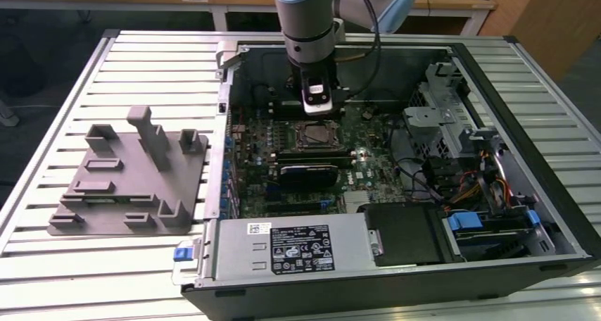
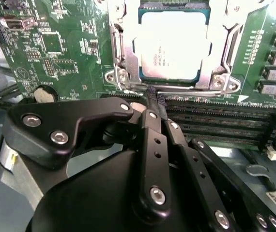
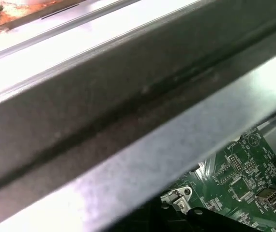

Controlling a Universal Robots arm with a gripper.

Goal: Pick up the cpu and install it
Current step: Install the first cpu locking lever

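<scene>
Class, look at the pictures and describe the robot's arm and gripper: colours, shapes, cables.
The arm is a silver-grey tube with light blue joint covers; a black cable hangs beside it. The gripper is matt black, built of jointed bar links pinned with silver screws.

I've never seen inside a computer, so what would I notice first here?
Probably the blue-and-silver robot arm hanging over the open computer case on the slatted table. Close to its gripper, jaws closed, the shiny silver cpu sits in its socket on the green motherboard. A grey pegged tray lies at the exterior view's left.
</scene>
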